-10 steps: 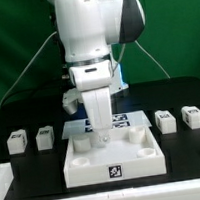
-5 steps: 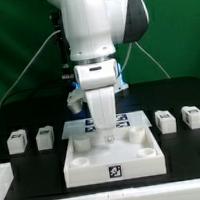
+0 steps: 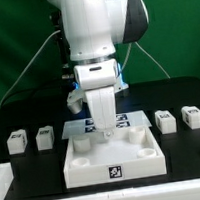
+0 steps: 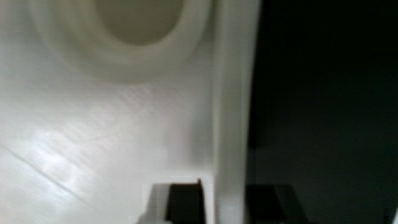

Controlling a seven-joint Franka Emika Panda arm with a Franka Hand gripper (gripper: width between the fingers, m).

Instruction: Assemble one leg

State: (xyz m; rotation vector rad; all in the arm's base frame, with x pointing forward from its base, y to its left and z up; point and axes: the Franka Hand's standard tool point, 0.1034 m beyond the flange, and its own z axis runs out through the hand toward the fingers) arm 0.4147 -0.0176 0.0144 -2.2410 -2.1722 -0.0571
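Four small white stubby leg blocks with black-and-white tags lie loose on the black surface (image 3: 35,164): two (image 3: 17,143) (image 3: 45,138) at 9 o'clock of the large white tray-like tabletop (image 3: 86,170), two (image 3: 167,121) (image 3: 193,117) at 3 o'clock. The fingers (image 3: 103,129) are down at the tabletop's 12 o'clock wall. They're clenched. Wrist view is blurry, with the tips cut off.

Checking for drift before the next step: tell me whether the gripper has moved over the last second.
Barely. The gripper shifted toward the exterior view's right, then held.
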